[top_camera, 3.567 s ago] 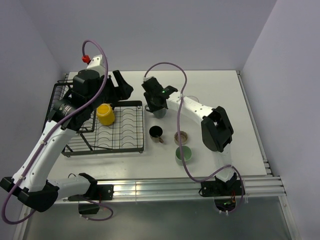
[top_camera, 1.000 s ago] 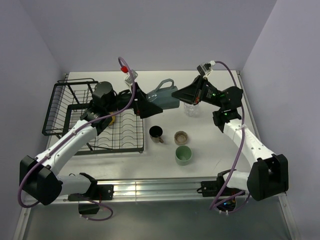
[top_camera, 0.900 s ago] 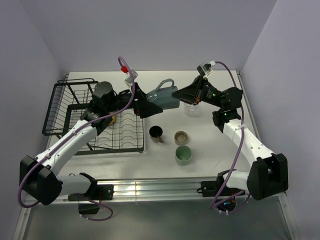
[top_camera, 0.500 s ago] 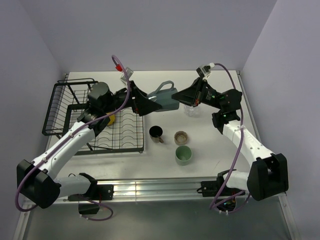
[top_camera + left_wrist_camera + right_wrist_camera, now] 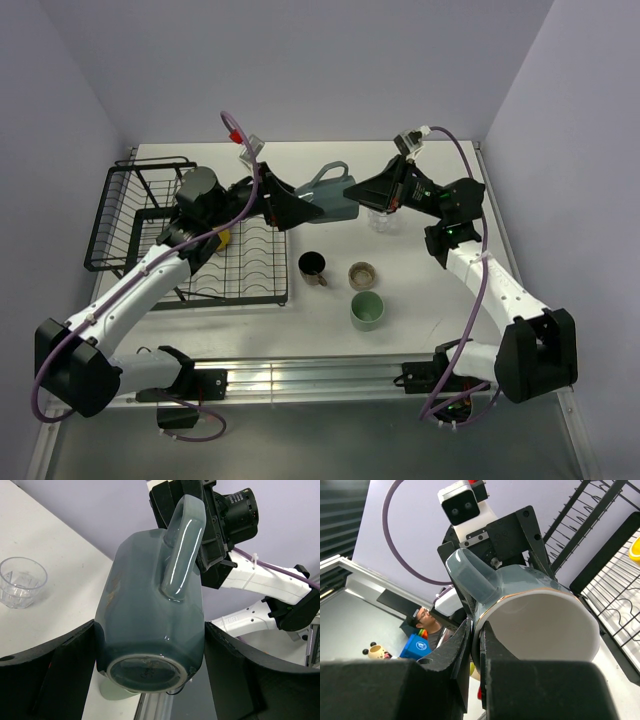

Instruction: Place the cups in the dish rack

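The grey mug (image 5: 328, 195) with a white inside hangs on its side in the air over the table's far middle. My right gripper (image 5: 365, 188) is shut on its rim, one finger inside (image 5: 476, 630). My left gripper (image 5: 290, 205) is shut on its base from the other side, a finger pressed to each flank (image 5: 150, 627). The clear glass (image 5: 381, 217) stands under the right gripper. The black mug (image 5: 312, 265), beige-brown cup (image 5: 363, 273) and pale green tumbler (image 5: 367, 309) stand on the table. The yellow mug (image 5: 222, 238) sits in the dish rack (image 5: 240, 265), mostly hidden by my left arm.
The rack's raised basket (image 5: 135, 215) stands at the far left. The white table (image 5: 450, 290) ends at a metal rail (image 5: 330, 375) along the near edge. Purple walls close in behind and on both sides.
The right gripper has lifted the grey mug off the table and carried it up between the arms. The left gripper left the rack, came to the mug's base and closed in on it.
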`<state>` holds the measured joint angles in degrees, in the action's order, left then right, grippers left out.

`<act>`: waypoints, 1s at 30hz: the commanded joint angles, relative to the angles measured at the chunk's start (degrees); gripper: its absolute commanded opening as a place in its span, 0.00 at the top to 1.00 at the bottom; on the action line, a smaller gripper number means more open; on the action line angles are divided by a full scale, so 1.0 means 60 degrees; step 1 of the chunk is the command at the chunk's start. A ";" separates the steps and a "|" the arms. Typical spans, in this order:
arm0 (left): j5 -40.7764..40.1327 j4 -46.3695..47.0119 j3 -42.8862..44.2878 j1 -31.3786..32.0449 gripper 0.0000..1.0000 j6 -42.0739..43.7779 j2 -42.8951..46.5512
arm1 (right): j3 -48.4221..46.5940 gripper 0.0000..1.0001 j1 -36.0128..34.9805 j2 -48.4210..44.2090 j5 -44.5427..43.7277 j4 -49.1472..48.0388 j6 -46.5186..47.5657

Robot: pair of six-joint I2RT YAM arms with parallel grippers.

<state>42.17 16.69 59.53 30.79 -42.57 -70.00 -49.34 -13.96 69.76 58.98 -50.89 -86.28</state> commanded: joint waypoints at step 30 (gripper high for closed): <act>-0.0729 0.0237 0.0640 -0.0048 1.00 -0.0626 0.0328 | -0.0668 0.50 0.0011 -0.1182 -0.1538 0.3750 0.3086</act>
<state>39.35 13.72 59.16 30.72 -46.17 -70.76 -50.78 -13.98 64.42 51.55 -29.65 -70.22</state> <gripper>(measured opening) 0.828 0.487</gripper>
